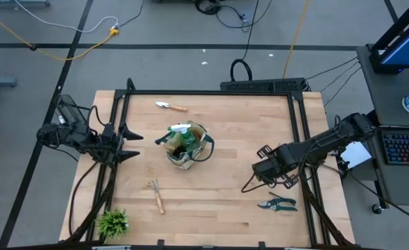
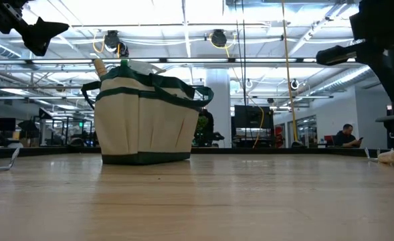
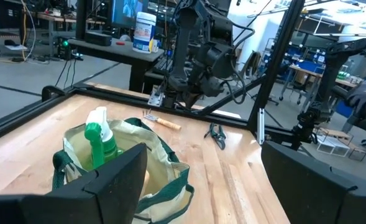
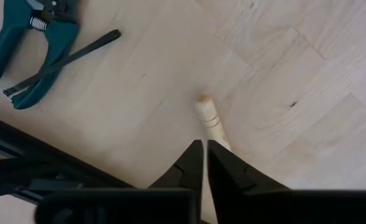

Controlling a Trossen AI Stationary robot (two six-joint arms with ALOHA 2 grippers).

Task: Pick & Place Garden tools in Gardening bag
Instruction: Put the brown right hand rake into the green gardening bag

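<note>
**Fig. 1 — Right hand over a wooden handle; bag at frame centre**

My right hand (image 4: 204, 144) hangs well above the surface (image 1: 225, 132) at the lower right of the high view. Its fingers are drawn almost together, with only a sliver of gap. The rounded end of a wooden-handled tool (image 4: 207, 115) pokes out past the fingertips. The handle is broader than that gap, so I judge it lies beneath the tips rather than clamped between them, though I cannot be sure.

My left hand (image 1: 136, 146) waits at centre left of the high view, spread wide, holding nothing and facing the gardening bag (image 2: 143, 127).

The bag stands upright at the centre of the high view, with a green spray bottle (image 3: 99, 140) already upright in its mouth. Not yet in the bag:
- the pruning shears (image 4: 27, 56), near the right hand at lower right of the high view
- a trowel (image 1: 171, 106), at upper centre
- a pronged rake (image 1: 155, 194), at lower left of centre

**Handling.** The wooden-handled tool should be light and stiff. Its turned wood is smooth and round, so it is likely to roll or slip under a pinch at the very end. I would take it mid-handle, across the grain, nearer the metal head so it hangs balanced. The canvas bag is soft — its rim may give if a tool is pushed against it.
</note>
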